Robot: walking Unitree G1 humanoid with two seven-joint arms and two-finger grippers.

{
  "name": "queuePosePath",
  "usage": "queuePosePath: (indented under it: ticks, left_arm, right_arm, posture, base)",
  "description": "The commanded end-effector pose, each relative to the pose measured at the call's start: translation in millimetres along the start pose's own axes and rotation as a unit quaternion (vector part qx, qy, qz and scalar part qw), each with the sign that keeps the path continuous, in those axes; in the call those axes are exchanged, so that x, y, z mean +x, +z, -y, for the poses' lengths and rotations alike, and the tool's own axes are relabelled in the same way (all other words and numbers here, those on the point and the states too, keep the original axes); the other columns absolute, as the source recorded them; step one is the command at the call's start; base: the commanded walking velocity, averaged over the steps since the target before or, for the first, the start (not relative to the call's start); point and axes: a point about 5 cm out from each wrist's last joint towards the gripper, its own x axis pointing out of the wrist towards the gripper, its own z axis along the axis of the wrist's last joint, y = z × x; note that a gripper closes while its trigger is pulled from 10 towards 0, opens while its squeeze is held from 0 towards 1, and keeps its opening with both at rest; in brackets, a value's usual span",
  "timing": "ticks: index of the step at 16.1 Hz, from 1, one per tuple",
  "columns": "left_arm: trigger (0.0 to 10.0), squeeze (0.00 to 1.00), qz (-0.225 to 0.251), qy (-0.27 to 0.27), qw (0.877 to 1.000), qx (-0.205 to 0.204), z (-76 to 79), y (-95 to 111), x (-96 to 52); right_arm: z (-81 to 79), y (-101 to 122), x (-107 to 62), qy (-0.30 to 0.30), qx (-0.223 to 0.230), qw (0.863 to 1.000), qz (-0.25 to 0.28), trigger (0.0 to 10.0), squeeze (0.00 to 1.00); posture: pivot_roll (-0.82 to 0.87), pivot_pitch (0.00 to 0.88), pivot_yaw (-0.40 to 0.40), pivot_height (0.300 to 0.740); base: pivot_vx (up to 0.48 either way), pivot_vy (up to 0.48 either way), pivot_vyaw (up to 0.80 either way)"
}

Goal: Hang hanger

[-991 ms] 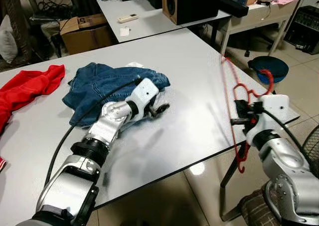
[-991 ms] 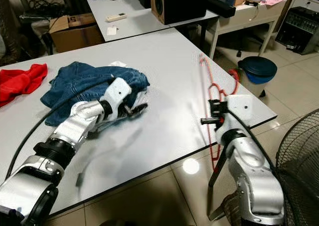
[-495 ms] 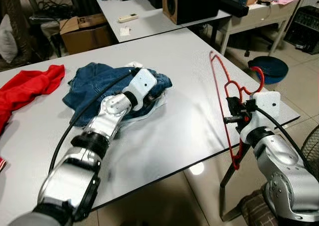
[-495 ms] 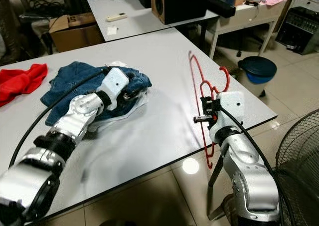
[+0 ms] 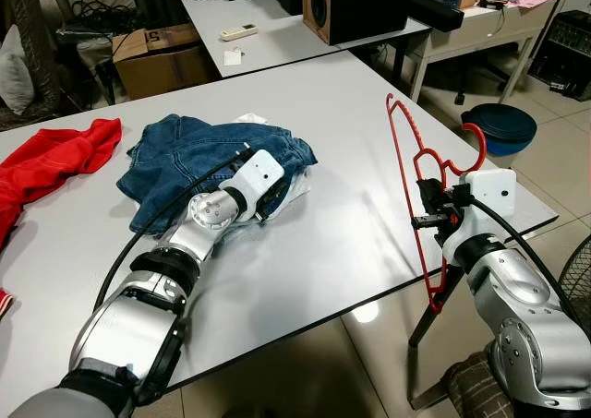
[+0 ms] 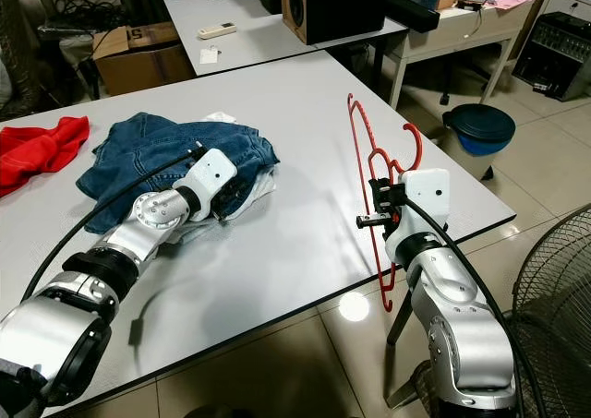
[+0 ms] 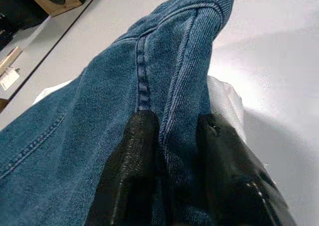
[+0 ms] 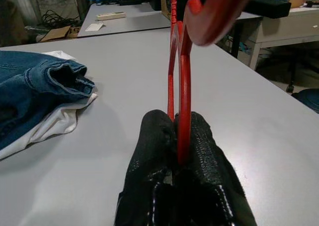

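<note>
A red plastic hanger [image 5: 413, 173] stands upright above the white table's right edge, its hook toward the right. My right gripper [image 5: 427, 204] is shut on the hanger near its neck; the right wrist view has the red bar [image 8: 183, 94] pinched between both fingers. A folded pair of blue jeans [image 5: 185, 160] lies on the table's middle left over something white [image 5: 297, 187]. My left gripper [image 5: 268, 199] sits at the jeans' right edge, and in the left wrist view its fingers [image 7: 132, 166] pinch a denim fold [image 7: 164, 91].
A red garment [image 5: 46, 164] lies at the table's far left. Behind are a second table with a speaker [image 5: 355, 3] and a remote [image 5: 238, 32], and a cardboard box [image 5: 157, 58]. On the floor right are a dark blue basin [image 5: 503, 123] and a fan [image 6: 554, 289].
My right gripper kept holding the hanger upright over the table edge. My left gripper moved a little along the jeans' edge and closed on the denim.
</note>
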Motion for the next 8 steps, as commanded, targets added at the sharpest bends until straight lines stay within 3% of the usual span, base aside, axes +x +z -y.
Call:
queuePosePath:
  ticks: [1, 4, 6, 7, 8]
  left_arm:
    - [0.0, 0.0, -0.004, 0.007, 1.0, 0.012, -6.7, 0.7, -1.0]
    - [0.0, 0.0, -0.002, -0.003, 1.0, 0.012, -6.2, -0.1, -1.4]
    - [0.0, 0.0, 0.025, -0.076, 0.997, 0.016, 1.2, -2.7, -7.0]
    - [0.0, 0.0, 0.027, -0.133, 0.99, 0.038, 1.8, -12.0, -17.5]
    - [0.0, 0.0, 0.021, -0.155, 0.987, 0.044, -3.0, -18.4, -25.1]
  right_arm:
    - [-1.8, 3.7, 2.0, 0.001, -0.005, 1.0, 0.011, 10.0, 0.0]
    - [-1.9, 3.9, 2.2, -0.001, -0.007, 1.0, 0.012, 10.0, 0.0]
    - [-2.3, 2.3, 1.8, 0.001, -0.008, 1.0, 0.01, 10.0, 0.0]
    - [-3.6, 0.5, 1.7, 0.005, -0.01, 1.0, 0.007, 10.0, 0.0]
    - [-4.4, 0.4, 1.7, 0.006, -0.01, 1.0, 0.007, 10.0, 0.0]
  posture:
    - [-0.1, 0.0, 0.105, 0.74]
    - [-0.1, 0.0, 0.108, 0.74]
    - [-0.09, 0.0, 0.106, 0.74]
    - [-0.09, 0.0, 0.101, 0.74]
    - [-0.08, 0.0, 0.097, 0.74]
  base:
    - [0.0, 0.0, 0.0]
    - [0.0, 0.0, 0.0]
    - [0.0, 0.0, 0.0]
    - [0.0, 0.0, 0.0]
    - [0.0, 0.0, 0.0]
